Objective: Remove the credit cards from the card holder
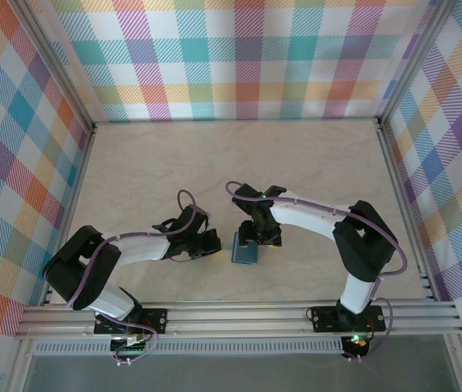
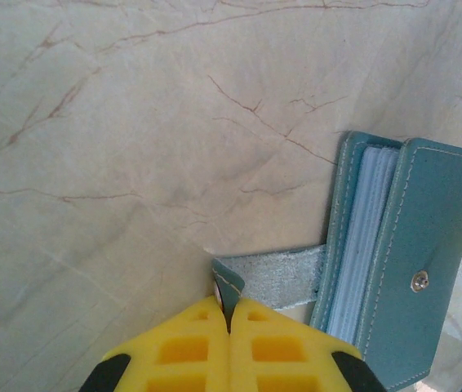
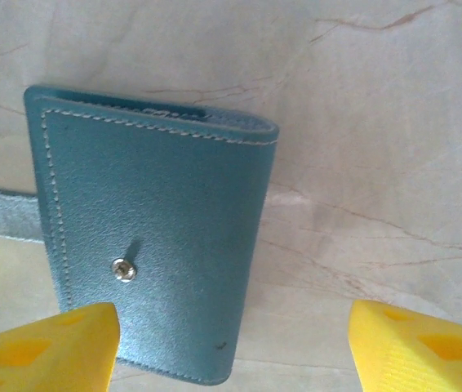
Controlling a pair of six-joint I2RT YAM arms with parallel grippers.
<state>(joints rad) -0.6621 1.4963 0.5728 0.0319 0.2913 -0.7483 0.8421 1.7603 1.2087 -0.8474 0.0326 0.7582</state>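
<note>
Left wrist view: my left pincer is closed on the end of the side tab of the card holder.

Top external view puts the card holder near the middle of the worktop, between both pincers and close to the near edge. Wide bare room lies behind it, up to the checked walls. My right pincer stands open: one yellow finger is at the holder's lower corner, the other is well apart over bare surface. The holder is teal and leather-like, with pale stitching along its edges and a round metal snap. It lies slightly agape and shows pale blue sleeves inside. Whether credit cards sit in them I cannot tell. The tab is grey, rough and suede-like. The worktop is smooth and cream, with marble veins.
</note>
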